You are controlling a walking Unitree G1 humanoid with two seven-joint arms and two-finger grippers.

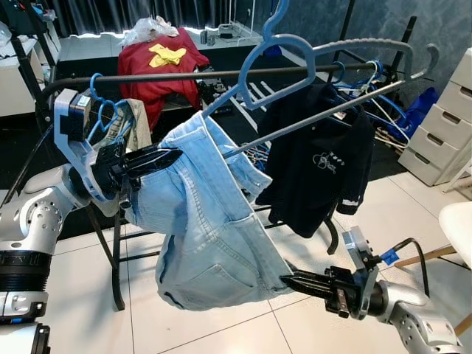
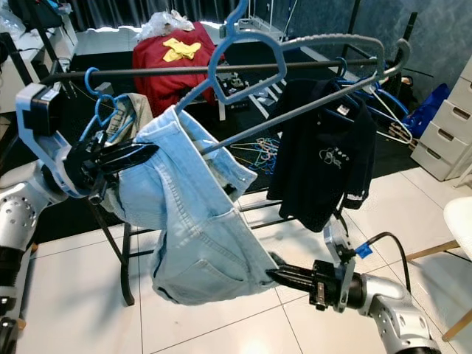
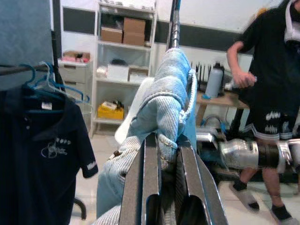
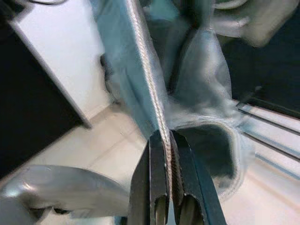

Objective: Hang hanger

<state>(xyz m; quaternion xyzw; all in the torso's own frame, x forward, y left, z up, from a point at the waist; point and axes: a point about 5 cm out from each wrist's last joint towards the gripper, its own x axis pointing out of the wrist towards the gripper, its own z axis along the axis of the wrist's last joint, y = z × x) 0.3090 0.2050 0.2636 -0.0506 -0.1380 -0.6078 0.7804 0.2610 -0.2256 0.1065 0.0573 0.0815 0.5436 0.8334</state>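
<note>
White floor tiles under the drying rack (image 1: 221,74): my left gripper (image 1: 158,158) and right gripper (image 1: 295,281) both pinch the denim shorts (image 1: 214,236), their blue hanger (image 1: 276,63) hook above the rail.

White tiled floor (image 1: 243,324), dark curtains (image 1: 133,13) behind, white drawers (image 1: 442,125) by a blue-grey wall (image 1: 383,22).

The denim shorts (image 1: 214,236) are showing as soft, pale-washed cotton with raised stitched seams. The blue hanger (image 1: 276,55) is looking like smooth, slightly glossy plastic. The rack's rail (image 1: 221,74) is appearing as dark matt metal, and the floor tiles (image 1: 243,324) are gleaming white and glossy.
</note>
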